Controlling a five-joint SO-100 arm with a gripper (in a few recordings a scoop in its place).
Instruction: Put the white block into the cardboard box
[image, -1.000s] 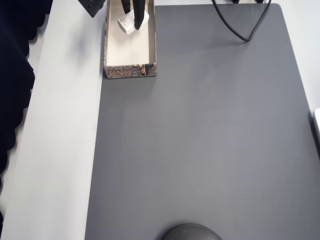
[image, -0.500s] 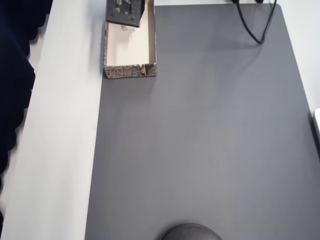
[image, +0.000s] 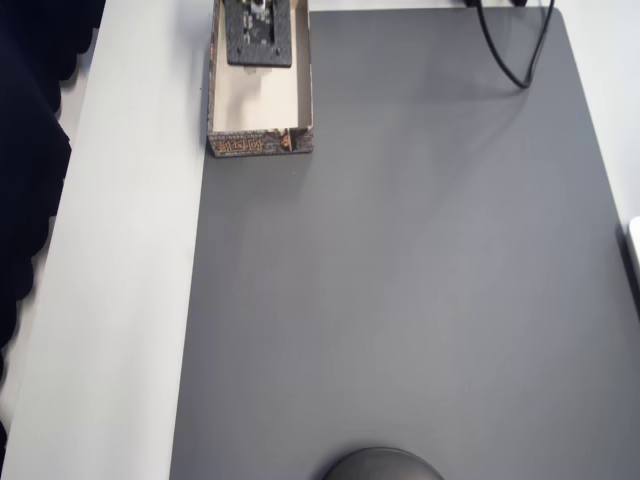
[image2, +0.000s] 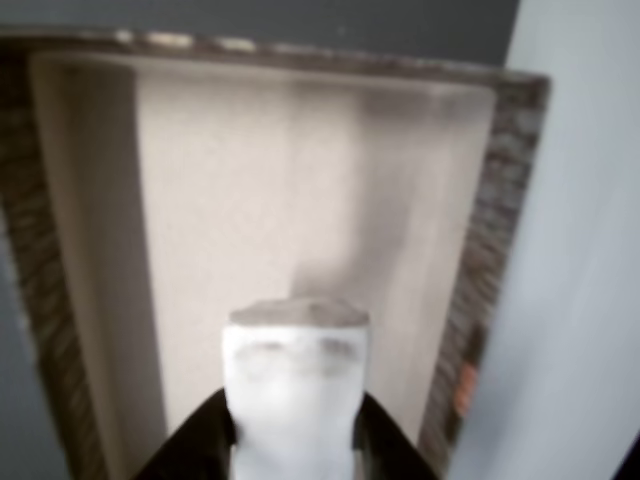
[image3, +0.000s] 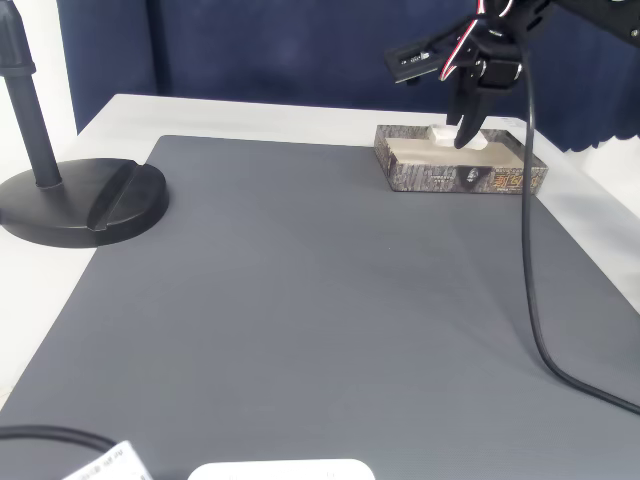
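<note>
My gripper: clenched on the white block — in the wrist view my two dark fingers press against both of its sides at the bottom of the picture.
White block: held between my fingertips, over the cream floor of the cardboard box; whether it touches that floor I cannot tell. In the fixed view the block shows as a pale piece at my fingertips, within the box walls.
Cardboard box: in the overhead view it sits at the top left, on the seam where the dark grey mat meets the white table; its patterned end wall faces down the picture. My arm's dark wrist plate hangs over the box's upper part.
Block against tool: directly in my grip — not beside it, not below it.
Surroundings: a black cable trails from my arm across the mat; a round black stand base rests at the mat's left edge in the fixed view.
</note>
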